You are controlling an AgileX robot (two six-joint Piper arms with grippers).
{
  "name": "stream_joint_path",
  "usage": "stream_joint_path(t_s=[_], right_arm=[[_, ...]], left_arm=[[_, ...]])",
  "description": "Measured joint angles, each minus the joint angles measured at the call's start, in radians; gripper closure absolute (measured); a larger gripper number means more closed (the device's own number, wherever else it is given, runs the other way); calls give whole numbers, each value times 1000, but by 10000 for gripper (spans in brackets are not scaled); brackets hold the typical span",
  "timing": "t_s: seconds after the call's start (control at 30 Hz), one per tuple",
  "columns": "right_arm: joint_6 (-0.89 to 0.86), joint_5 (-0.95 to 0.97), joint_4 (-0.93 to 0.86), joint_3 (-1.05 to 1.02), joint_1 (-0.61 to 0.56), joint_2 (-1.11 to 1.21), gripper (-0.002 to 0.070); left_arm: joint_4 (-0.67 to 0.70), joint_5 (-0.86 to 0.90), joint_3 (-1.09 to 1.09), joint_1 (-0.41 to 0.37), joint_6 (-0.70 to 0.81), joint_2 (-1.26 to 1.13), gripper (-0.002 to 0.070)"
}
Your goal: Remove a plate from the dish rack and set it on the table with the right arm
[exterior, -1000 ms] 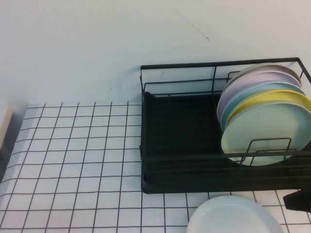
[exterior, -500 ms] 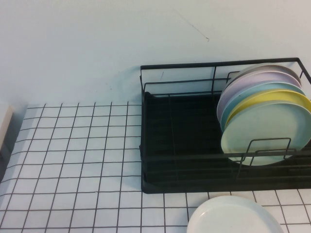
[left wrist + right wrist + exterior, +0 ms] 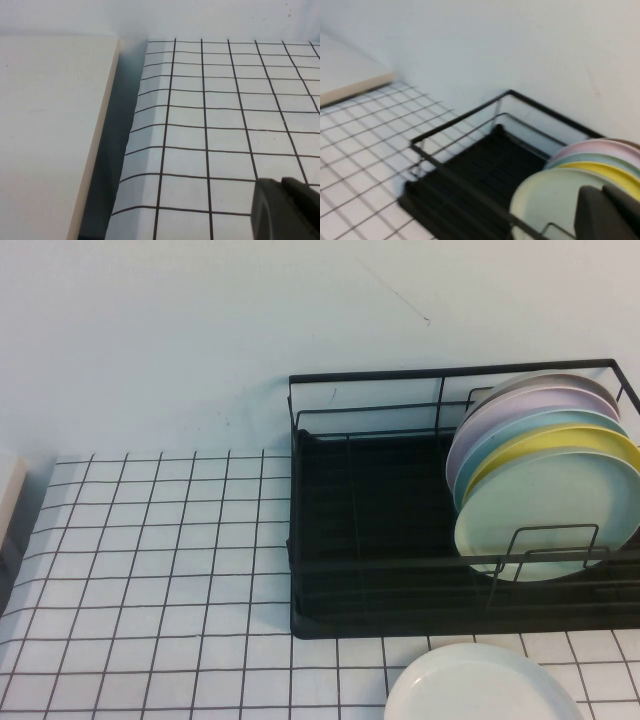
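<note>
Lying flat: plate (image 3: 483, 686) on table (image 3: 150, 570).

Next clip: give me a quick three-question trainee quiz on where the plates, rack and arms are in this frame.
1. True or false: the white plate lies flat on the table, outside the dish rack.
2. Which plate stands frontmost in the rack? A) yellow B) pale mint-green C) lilac
3. Fill in: in the high view, neither ____ is visible.

Key:
1. True; it sits in front of the rack at the near edge.
2. B, the mint-green plate, with the yellow plate behind it.
3. Gripper. Only a dark part of the left gripper and of the right gripper shows in each wrist view.
</note>
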State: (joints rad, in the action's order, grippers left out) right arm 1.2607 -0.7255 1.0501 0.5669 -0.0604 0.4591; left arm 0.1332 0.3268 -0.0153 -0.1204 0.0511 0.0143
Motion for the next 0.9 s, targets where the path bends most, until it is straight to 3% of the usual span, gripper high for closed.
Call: stream_joint_path(t_s=[0.37,0.43,0.57,0.67,0.77,0.9], right_arm=[[60,412,-46,-237,0,-235,678],[-116,425,-203,-287,0,-263,678],[-701,400,-750,-376,0,-318,678],[-971,398,-977,-439,0,-367,678],[-1095,409,-1050,-517,0,-436,678],[-1132,405,-1066,-588,0,-468,678]], left_arm=[[0,0,0,0,0,0,678],[0,0,0,0,0,0,678],[0,0,0,0,0,0,678],[0,0,0,0,0,0,678],[0,0,0,0,0,0,678],[0,0,0,0,0,0,678]])
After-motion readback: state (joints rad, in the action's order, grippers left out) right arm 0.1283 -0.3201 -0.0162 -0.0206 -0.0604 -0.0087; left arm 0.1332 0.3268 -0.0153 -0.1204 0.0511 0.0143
